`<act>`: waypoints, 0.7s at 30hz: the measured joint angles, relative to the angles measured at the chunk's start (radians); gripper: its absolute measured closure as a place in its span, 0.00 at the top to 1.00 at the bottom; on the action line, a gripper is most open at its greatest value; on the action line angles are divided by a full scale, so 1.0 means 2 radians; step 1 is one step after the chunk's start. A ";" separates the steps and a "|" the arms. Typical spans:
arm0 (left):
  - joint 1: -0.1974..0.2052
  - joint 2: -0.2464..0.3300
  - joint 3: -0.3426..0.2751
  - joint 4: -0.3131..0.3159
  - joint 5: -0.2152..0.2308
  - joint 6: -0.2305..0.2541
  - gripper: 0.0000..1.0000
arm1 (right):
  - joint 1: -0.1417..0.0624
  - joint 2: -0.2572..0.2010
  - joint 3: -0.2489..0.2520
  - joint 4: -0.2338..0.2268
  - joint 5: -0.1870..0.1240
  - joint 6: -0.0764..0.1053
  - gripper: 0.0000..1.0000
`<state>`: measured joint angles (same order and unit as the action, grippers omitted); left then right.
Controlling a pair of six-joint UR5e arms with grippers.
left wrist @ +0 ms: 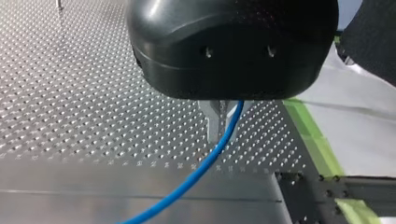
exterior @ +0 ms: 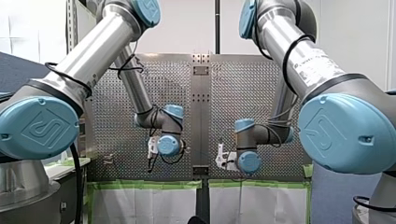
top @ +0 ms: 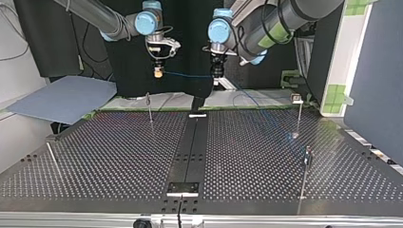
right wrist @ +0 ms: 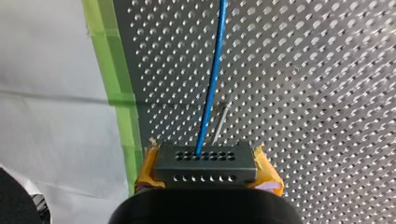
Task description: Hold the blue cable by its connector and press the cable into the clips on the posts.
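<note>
The perforated metal bench (top: 119,152) carries thin upright posts (top: 150,108), with green tape (right wrist: 119,93) along its edge and a white sheet (right wrist: 51,116) beyond. A grey-blue board (top: 62,97) lies at the top view's left. My right gripper (top: 158,72) clamps its yellow fingers (right wrist: 268,170) on the dark connector (right wrist: 205,161). The blue cable (left wrist: 205,161) runs from it, above the bench, to my left gripper (left wrist: 219,122), whose metal fingers are pinched on the cable
</note>
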<state>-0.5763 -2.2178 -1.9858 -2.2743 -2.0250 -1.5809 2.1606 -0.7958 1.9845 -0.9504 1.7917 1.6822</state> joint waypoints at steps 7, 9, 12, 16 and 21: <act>-0.009 -0.010 0.005 0.011 0.001 -0.002 0.00 | -0.010 0.005 0.010 -0.015 0.000 0.000 0.00; -0.011 -0.011 0.006 0.011 0.000 -0.002 0.00 | -0.013 0.005 0.012 -0.017 -0.001 0.000 0.00; -0.016 -0.015 0.011 0.012 -0.001 -0.006 0.00 | -0.017 0.006 0.015 -0.020 0.000 0.000 0.00; -0.025 -0.028 0.025 0.010 -0.003 -0.009 0.00 | -0.025 0.008 0.024 -0.032 -0.002 0.002 0.00; -0.036 -0.048 0.046 0.003 -0.008 -0.016 0.00 | -0.032 0.015 0.032 -0.053 -0.008 0.004 0.00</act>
<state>-0.6486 -2.3148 -1.8947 -2.2685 -2.0413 -1.6132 2.0957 -0.7665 2.0481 -1.0574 1.7756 1.6901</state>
